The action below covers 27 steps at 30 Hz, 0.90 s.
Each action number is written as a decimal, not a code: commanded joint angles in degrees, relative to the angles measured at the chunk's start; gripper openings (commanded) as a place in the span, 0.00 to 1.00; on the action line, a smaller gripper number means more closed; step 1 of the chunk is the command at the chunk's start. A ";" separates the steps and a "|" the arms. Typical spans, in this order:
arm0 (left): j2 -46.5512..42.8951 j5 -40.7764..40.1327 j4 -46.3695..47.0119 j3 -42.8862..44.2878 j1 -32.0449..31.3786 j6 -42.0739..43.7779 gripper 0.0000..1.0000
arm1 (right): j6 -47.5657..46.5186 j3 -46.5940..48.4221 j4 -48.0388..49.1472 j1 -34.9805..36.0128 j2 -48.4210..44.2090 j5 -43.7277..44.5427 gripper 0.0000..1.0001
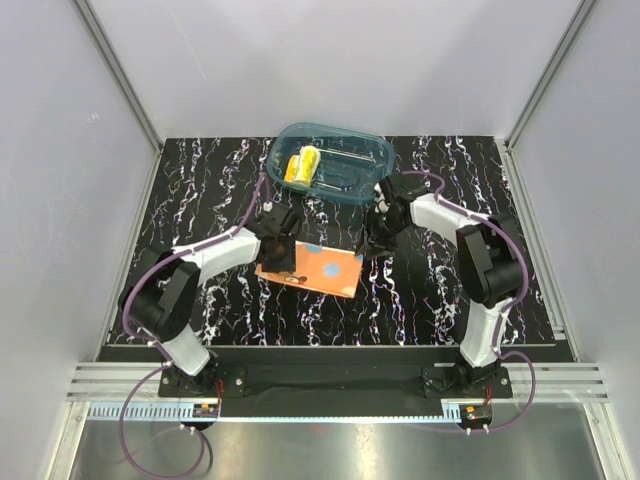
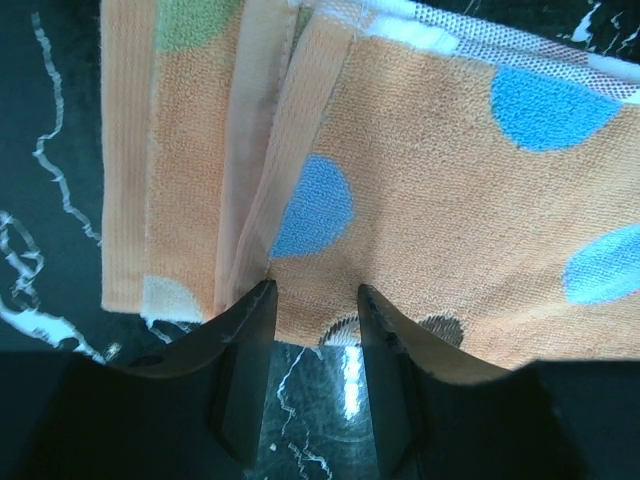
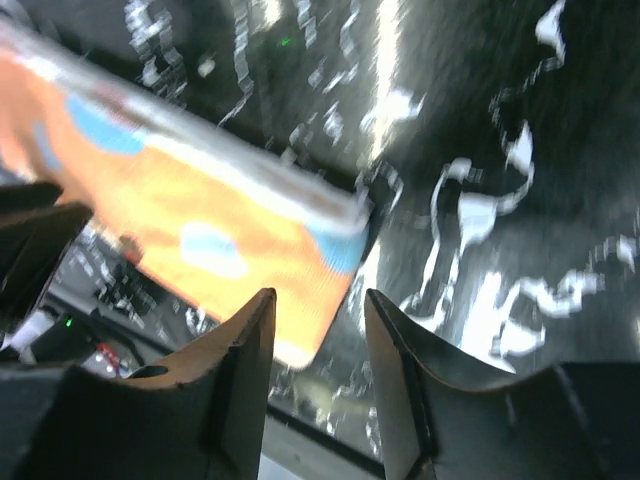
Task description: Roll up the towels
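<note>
Both open-jawed: left end effector [image 2: 315, 290], right end effector [image 3: 318, 298], by fuzzy rectangular orange towel [image 1: 325, 268].

It was a robot lab's test cell. Plain white panels [image 1: 330, 60] in aluminium posts [image 1: 120, 78] walled a black marbled table [image 1: 420, 310]. A left arm [image 1: 215, 255] and right arm [image 1: 485, 265], trailing purple cables [image 1: 122, 420], stood bolted to a plate [image 1: 330, 376] at its near edge.
</note>
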 commanded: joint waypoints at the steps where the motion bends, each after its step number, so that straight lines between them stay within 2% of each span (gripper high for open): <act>1: -4.16 -2.57 -4.69 3.91 0.21 1.12 0.43 | -2.12 2.32 -5.15 0.37 -8.20 0.12 0.48; 5: -4.87 -1.35 -5.92 7.16 0.13 1.12 0.43 | -1.51 -1.09 -5.60 1.86 -12.78 -3.13 0.43; 8: -4.96 -0.20 -5.49 7.96 0.04 0.68 0.43 | -0.02 -5.57 -2.27 4.93 -14.72 -8.49 0.24; 9: -4.87 0.85 -4.70 8.22 0.04 0.50 0.43 | 1.12 -6.64 -0.34 5.72 -14.81 -9.29 0.13; 12: -4.08 3.13 -2.86 8.31 0.04 0.15 0.43 | 2.88 -10.51 4.31 7.93 -14.02 -11.49 0.01; 18: -1.01 7.45 1.97 7.00 0.30 -0.20 0.42 | 3.94 -13.85 8.20 8.19 -8.13 -13.17 0.00; 27: 6.72 7.54 6.11 4.97 2.41 1.82 0.40 | 4.12 -18.60 12.06 8.11 -2.77 -13.16 0.00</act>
